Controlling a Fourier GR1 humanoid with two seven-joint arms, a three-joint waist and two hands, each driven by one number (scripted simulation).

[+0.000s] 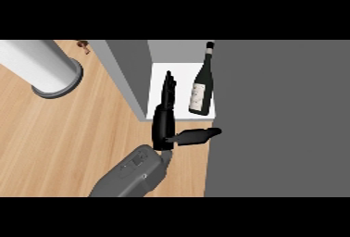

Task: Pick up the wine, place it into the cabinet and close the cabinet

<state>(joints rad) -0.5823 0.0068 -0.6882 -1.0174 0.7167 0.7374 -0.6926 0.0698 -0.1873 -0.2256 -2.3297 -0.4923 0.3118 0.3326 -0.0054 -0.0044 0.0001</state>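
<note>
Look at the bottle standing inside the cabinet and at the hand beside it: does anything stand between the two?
Nothing visible does. The wine bottle stands on the cabinet's white floor, and the hand reaches in just to its left, fingers straight, with only bare floor between them. The door cannot be clearly made out.

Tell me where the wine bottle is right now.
In the head view, the wine bottle stands on the cabinet's white shelf, just right of the open hand.

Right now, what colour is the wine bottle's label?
The label is whitish-grey on the dark wine bottle, seen in the head view.
</note>
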